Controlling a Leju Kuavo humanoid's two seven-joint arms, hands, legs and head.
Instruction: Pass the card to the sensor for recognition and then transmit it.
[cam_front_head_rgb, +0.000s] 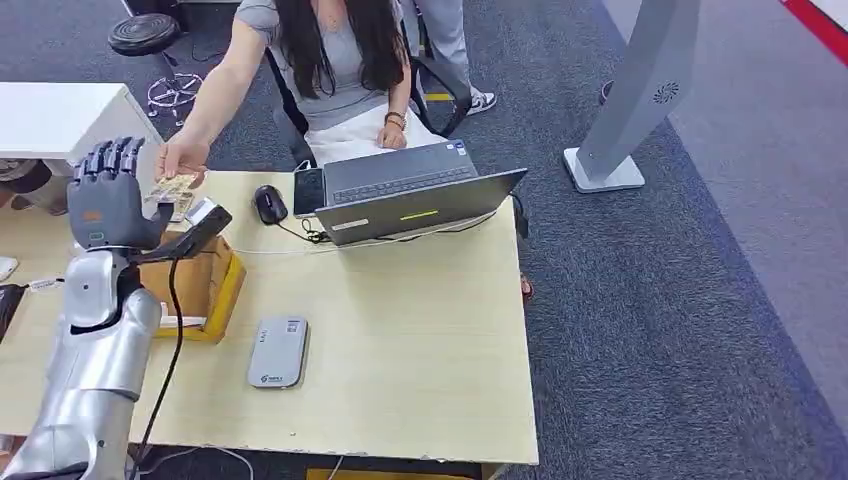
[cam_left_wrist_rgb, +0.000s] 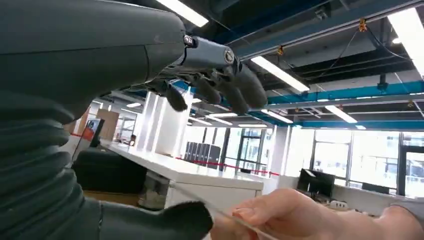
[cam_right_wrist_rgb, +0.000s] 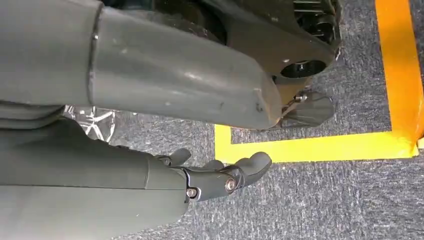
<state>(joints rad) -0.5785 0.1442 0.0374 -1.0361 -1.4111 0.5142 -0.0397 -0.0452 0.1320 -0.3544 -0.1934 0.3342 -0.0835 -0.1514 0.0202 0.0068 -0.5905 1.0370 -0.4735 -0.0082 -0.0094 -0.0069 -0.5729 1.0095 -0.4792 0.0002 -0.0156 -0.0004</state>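
Above the cardboard box (cam_front_head_rgb: 195, 275), left hand (cam_front_head_rgb: 108, 195) spread wide beside a person's hand (cam_front_head_rgb: 182, 160) pinching the card (cam_front_head_rgb: 172, 188).

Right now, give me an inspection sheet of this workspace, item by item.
Surface: pale wooden desk.
Job's things: card pinched by a person's hand just beyond the left robot hand.
Clutter: cardboard box, laptop, mouse, phone, flat grey device.
Robot hands: left robot hand raised, fingers apart; right robot hand hangs over carpet, holding nothing.
Cables: black cable runs from the left wrist's camera towards the desk's near edge.
Surroundings: seated person, grey kiosk stand, stool, yellow floor tape.
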